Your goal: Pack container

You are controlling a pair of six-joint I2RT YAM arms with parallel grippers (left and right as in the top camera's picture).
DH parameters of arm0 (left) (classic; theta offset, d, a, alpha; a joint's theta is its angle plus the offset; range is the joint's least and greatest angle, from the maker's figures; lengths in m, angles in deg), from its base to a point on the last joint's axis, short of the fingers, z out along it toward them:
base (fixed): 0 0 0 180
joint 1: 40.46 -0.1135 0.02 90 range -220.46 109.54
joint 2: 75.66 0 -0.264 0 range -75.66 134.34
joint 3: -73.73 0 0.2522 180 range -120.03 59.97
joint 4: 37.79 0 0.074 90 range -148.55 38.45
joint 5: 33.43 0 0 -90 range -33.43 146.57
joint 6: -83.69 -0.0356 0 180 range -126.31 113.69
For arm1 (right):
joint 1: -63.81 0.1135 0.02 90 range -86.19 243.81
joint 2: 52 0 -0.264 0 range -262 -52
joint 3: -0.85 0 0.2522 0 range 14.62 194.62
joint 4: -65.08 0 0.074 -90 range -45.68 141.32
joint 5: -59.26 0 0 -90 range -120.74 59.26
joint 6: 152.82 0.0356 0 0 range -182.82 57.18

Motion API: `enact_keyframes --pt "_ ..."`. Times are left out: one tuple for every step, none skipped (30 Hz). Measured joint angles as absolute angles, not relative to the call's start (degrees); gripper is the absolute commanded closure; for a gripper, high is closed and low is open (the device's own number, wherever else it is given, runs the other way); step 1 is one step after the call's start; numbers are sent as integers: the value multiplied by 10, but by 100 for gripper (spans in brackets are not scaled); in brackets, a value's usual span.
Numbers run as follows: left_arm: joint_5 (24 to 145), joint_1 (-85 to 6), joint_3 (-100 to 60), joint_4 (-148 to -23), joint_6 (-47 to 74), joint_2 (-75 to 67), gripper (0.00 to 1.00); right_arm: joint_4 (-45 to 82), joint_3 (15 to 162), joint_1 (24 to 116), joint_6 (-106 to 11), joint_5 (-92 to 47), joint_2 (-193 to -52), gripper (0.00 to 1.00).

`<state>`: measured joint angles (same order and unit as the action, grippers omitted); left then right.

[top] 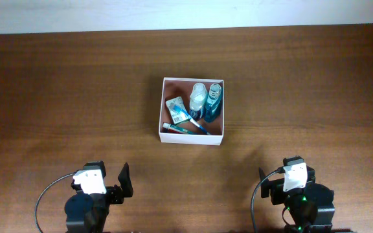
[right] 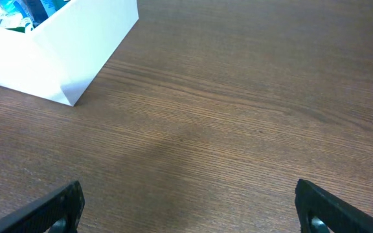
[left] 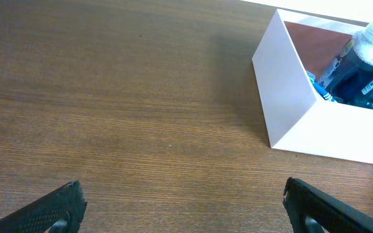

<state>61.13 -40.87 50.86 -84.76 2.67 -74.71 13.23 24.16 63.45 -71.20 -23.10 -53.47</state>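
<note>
The container (top: pixel 161 110), a square white box with a pinkish-tan inside, sits at the table's middle. It holds a green-and-white carton (top: pixel 177 109), a pale bottle (top: pixel 198 96), a blue bottle (top: pixel 213 103) and a blue toothbrush (top: pixel 188 126). Its white wall shows in the left wrist view (left: pixel 290 97) and in the right wrist view (right: pixel 70 45). My left gripper (left: pixel 183 204) is open and empty near the front edge, left of the box. My right gripper (right: pixel 186 204) is open and empty near the front edge, right of the box.
The brown wooden table (top: pixel 63 97) runs wide on both sides of the box. A pale wall strip (top: pixel 186 13) borders the far edge. Both arm bases, the left (top: pixel 89 194) and the right (top: pixel 300 191), stand at the near edge.
</note>
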Motion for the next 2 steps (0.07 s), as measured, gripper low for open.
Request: enact_keyframes --pt "611 -409 509 -848 27 -747 1 132 242 634 -712 -231 -535 1" --pt "611 -409 509 -848 27 -747 1 132 242 634 -712 -231 -535 1"
